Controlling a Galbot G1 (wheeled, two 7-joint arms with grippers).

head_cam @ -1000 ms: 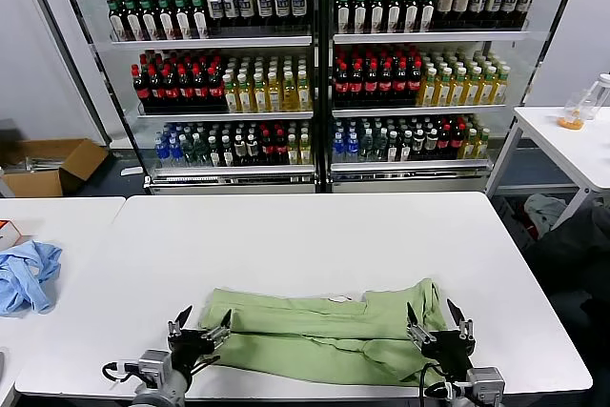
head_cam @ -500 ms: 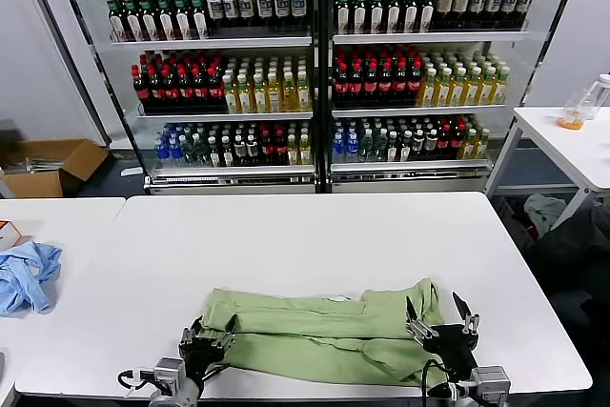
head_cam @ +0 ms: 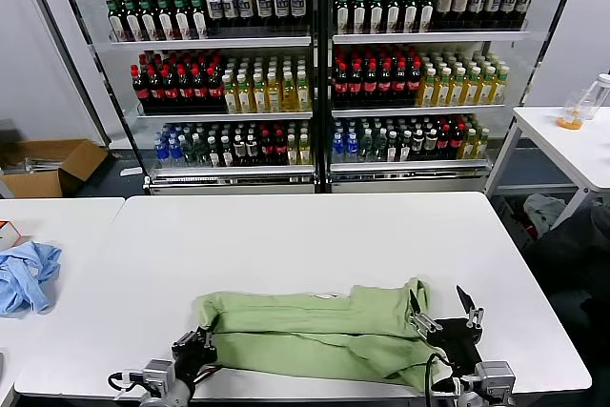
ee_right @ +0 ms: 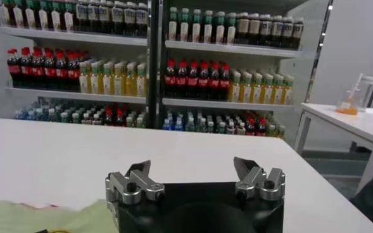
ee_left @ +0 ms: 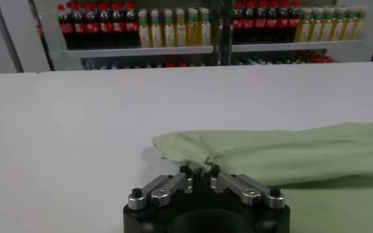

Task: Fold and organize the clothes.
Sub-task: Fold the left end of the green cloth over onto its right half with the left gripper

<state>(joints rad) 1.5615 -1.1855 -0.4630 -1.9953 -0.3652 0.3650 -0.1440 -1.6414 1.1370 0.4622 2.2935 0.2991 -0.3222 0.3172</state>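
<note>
The light green T-shirt (head_cam: 315, 323) lies near the front edge of the white table (head_cam: 315, 235), gathered into a long band running across the robot's front, with several lengthwise folds and a small white patch at its far edge. In my judgement this flat, narrowed lay suits a further fold from the ends.

The left gripper (head_cam: 197, 347) sits at the shirt's left end. In the left wrist view its fingers (ee_left: 185, 170) are drawn together with a pinch of green cloth (ee_left: 287, 155) between the tips, so it is clamped on the shirt's near-left corner. I take this as the hold needed to lift or carry that end.

The right gripper (head_cam: 446, 316) hovers at the shirt's right end with its fingers spread wide. The right wrist view shows the gripper (ee_right: 195, 171) holding nothing, only a strip of green cloth (ee_right: 47, 218) low in view beside it. It appears to be waiting, raised, while the left gripper alone moves the shirt.

A light blue garment (head_cam: 27, 275) lies well apart on the neighbouring table to the left; bottle shelves (head_cam: 315, 73) stand behind.

Hidden or unclear: no checkered print or lettering shows on the shirt's exposed side. Sleeves and collar cannot be told apart in the folds. The shirt's near-right edge is masked by the right gripper, and both arms are cut off at the frame's lower edge.
</note>
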